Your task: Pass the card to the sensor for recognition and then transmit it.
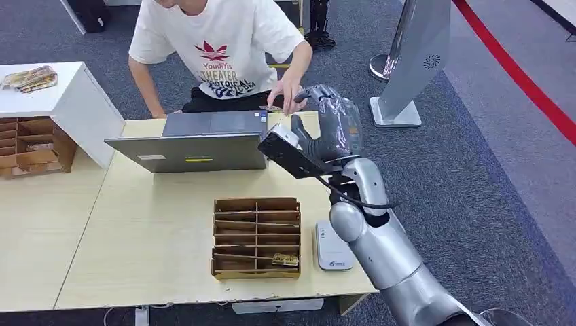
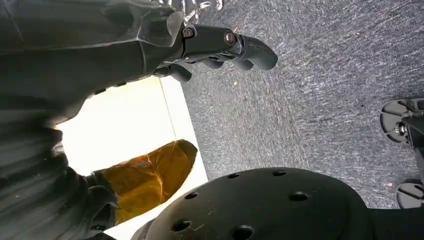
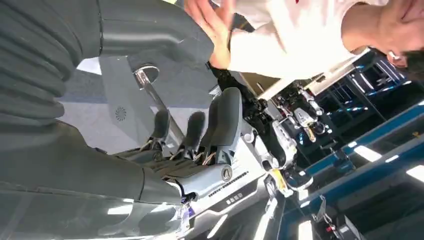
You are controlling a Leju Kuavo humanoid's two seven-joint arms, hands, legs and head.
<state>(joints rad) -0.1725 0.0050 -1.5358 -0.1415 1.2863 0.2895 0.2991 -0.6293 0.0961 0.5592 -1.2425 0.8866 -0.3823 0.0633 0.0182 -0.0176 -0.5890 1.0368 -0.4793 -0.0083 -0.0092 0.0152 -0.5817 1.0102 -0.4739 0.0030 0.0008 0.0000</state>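
While the right hand (image 1: 331,125) is being held up with fingers spread and empty, a card (image 1: 270,108) is apparently being pinched by a person's hand (image 1: 289,88) just beside it.
Judged thin, light, stiff and slick, the card is best being taken by its edges.

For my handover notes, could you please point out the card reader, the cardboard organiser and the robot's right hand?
card reader (image 1: 333,247), head view, middle of its white top face.
cardboard organiser (image 1: 257,204), head view, its far rim.
right hand (image 1: 334,129), head view, back of the raised hand.
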